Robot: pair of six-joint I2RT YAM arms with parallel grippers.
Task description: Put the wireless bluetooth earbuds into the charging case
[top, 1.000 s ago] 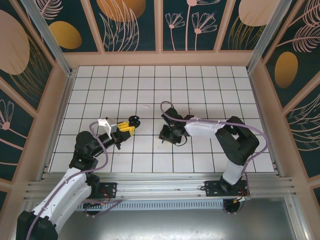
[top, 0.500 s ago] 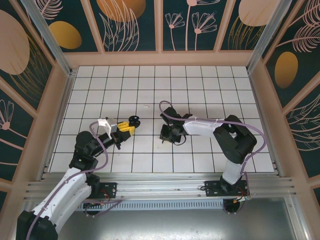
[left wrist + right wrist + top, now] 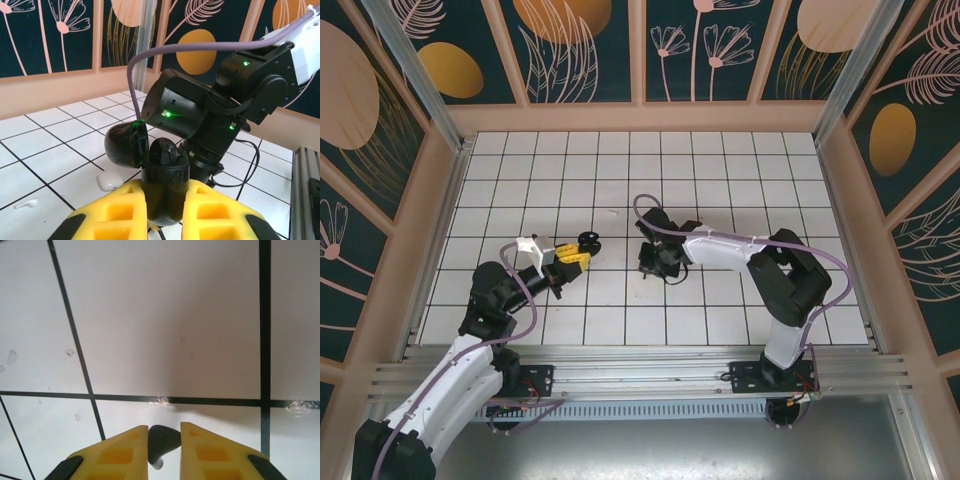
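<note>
My left gripper (image 3: 165,187) is shut on the black charging case (image 3: 161,200), held upright with its lid (image 3: 122,146) flipped open to the left. One black earbud (image 3: 165,152) sits in the case's top. In the top view the case (image 3: 588,240) is left of centre, with the left gripper (image 3: 572,253) to its left. My right gripper (image 3: 164,436) is shut on the other black earbud (image 3: 161,441), just above a white tile, fingers pointing down. In the top view the right gripper (image 3: 654,266) hovers about one tile to the right of the case.
The right arm's black wrist (image 3: 215,115) looms close behind the case. A small white pod-like object (image 3: 111,181) and a white scrap (image 3: 26,203) lie on the tiles left of the case. A white speck (image 3: 612,212) lies farther back. Wooden walls (image 3: 640,118) ring the tiled floor.
My right gripper has shifted slightly away from the bases and closed on the earbud. The left arm and case have stayed put.
</note>
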